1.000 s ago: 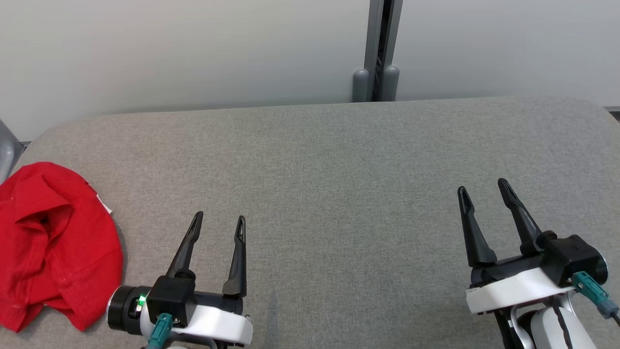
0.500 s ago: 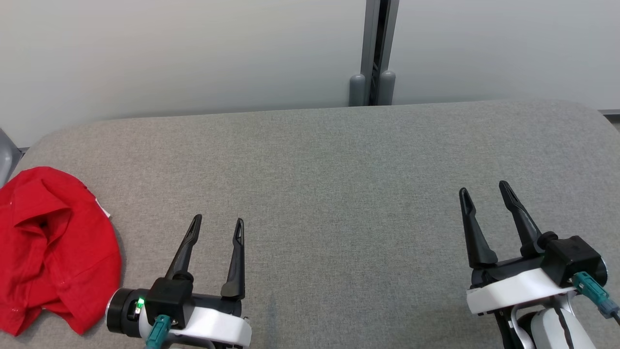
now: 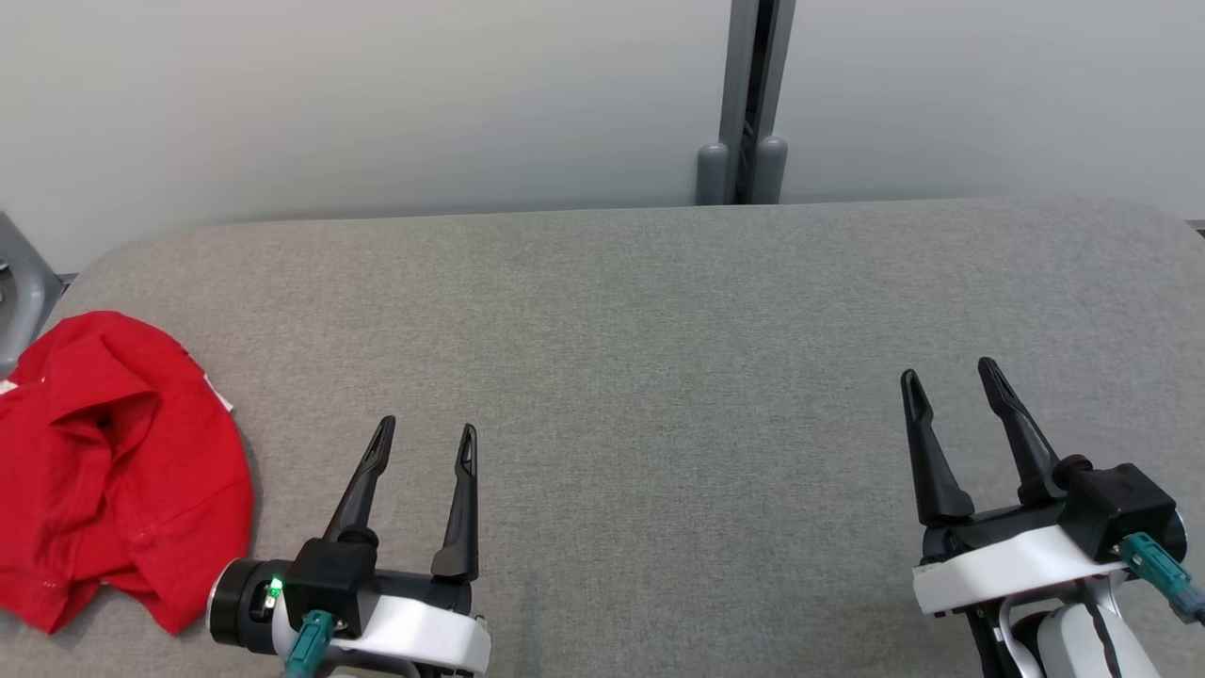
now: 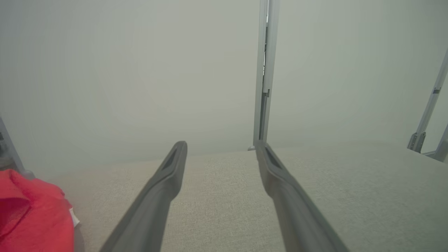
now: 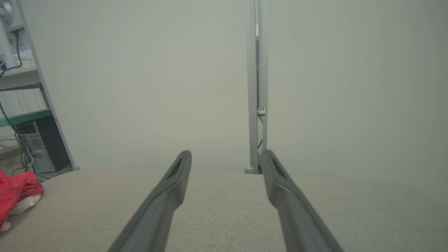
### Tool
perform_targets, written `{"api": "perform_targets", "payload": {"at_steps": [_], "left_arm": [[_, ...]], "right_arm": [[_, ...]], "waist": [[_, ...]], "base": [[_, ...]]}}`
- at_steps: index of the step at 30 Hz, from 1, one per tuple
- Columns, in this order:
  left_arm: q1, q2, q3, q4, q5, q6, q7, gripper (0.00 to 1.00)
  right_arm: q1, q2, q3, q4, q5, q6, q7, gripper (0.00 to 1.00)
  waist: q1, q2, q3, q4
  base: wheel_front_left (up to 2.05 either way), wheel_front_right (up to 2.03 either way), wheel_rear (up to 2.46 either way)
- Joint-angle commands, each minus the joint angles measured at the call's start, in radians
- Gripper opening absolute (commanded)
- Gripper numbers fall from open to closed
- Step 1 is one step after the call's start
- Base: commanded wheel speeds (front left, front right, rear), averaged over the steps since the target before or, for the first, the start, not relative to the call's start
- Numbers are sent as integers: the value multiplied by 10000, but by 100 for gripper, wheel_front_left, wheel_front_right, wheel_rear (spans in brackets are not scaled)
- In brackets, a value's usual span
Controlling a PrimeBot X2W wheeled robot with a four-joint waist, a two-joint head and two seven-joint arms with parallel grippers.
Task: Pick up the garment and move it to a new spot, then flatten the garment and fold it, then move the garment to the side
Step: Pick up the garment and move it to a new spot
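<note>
With left gripper (image 3: 426,428) and right gripper (image 3: 948,370) spread empty, pick-up looks pending; the left should reach the crumpled garment (image 3: 113,461).

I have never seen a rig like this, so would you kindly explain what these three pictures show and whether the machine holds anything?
This is a two-armed robot. One picture looks down from its head at a grey padded surface. The left gripper and right gripper are its two-fingered hands, both open and empty. The other two pictures come from cameras on the wrists, each looking along its own fingers. A crumpled red garment lies at the surface's left end, untouched.
</note>
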Motion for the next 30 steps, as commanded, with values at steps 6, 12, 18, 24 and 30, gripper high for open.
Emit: {"api": "perform_targets", "payload": {"at_steps": [6,12,18,24,30], "left_arm": [[-174,44,119,-59,-17,23,-41,100],[20,39,441,-146,-54,84,-41,100],[260,38,853,-233,164,-56,-41,100],[467,39,1172,-288,222,-206,-41,100],[668,28,1471,-571,198,-54,-39,100]], "right_arm": [[67,-37,165,-201,-63,0,-26,100],[132,-43,727,-387,-237,0,-24,100],[139,-45,1038,-437,-390,-3,-24,100],[234,-47,1391,-468,-193,-3,-24,100],[-93,-57,2023,-298,-126,-3,-24,100]], "waist": [[0,0,164,949],[0,0,98,2067],[0,0,-13,3213],[0,0,-95,4187],[0,0,176,4523]], "base": [[0,0,0],[0,0,0],[0,0,0],[0,0,0],[0,0,0]]}}
